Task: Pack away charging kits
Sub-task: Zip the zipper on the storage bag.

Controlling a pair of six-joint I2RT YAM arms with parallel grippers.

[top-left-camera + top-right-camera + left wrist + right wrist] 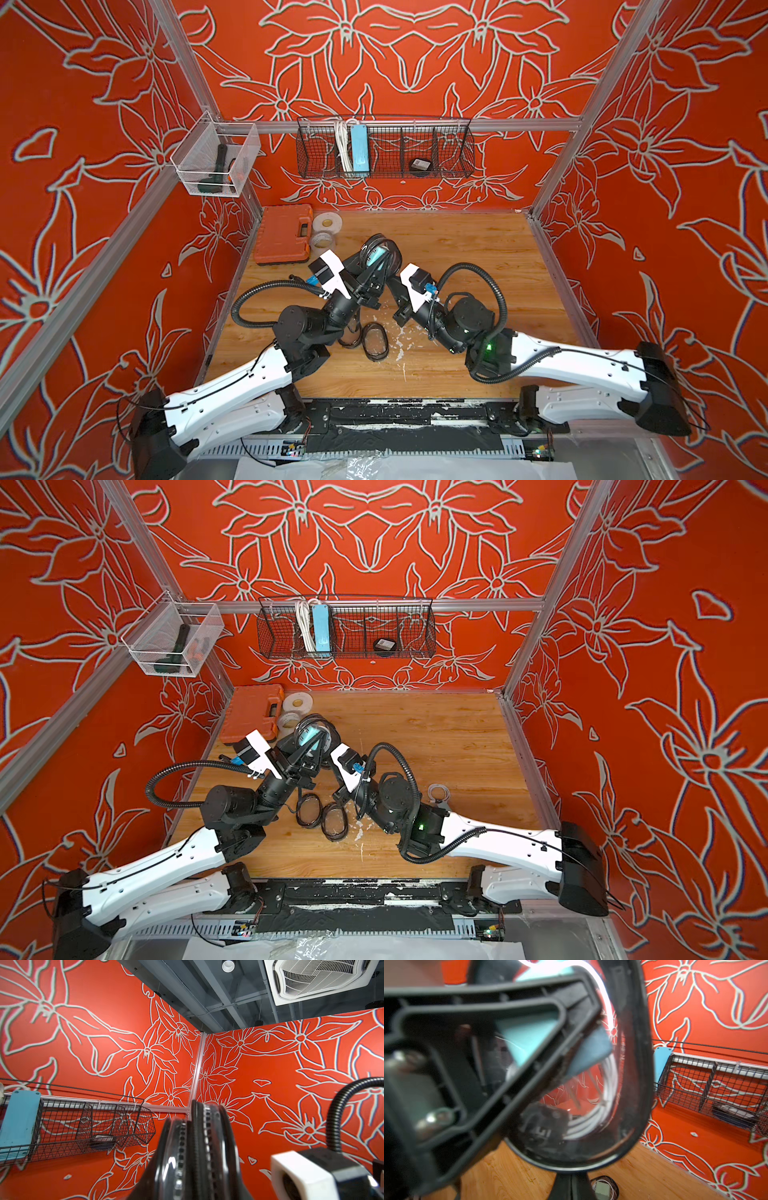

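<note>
Left jaws tight on the raised clear case [392, 248] of plug [375, 255] and cable [591, 1122]; right jaws closed beside it.

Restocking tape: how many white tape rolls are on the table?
2. Both on the table, far left corner, beside the orange toolbox: one roll farther back, the other nearer. Others may be hidden.

Wooden table [457, 249] holds toolbox [282, 235], tape rolls [328, 222], oval cases [376, 341], white cable [438, 792].
</note>
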